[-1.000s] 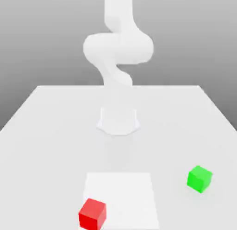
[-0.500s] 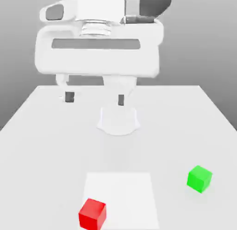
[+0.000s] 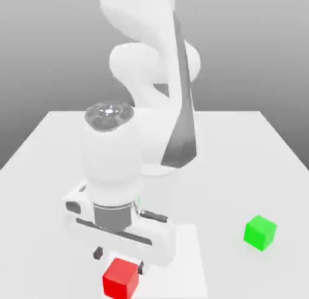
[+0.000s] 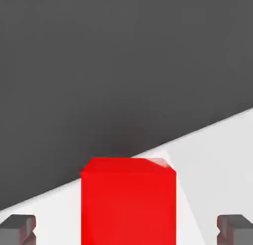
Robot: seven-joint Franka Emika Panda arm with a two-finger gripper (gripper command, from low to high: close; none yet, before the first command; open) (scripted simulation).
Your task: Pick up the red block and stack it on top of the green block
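The red block rests on the white table near the front edge, on a lighter square patch. My gripper hangs open just above and behind it, one dark fingertip to each side. In the hand view the red block sits centred between the two grey fingertips, with a gap on both sides. The green block stands alone on the table toward the exterior view's right, well apart from the gripper.
The white arm and its round base rise behind the gripper at the table's middle. The table's front edge lies close to the red block. Bare table surface stretches between the two blocks.
The hand has come down from high above the table's middle to just over the red block, toward the front. Its fingers stayed open. Neither block has moved.
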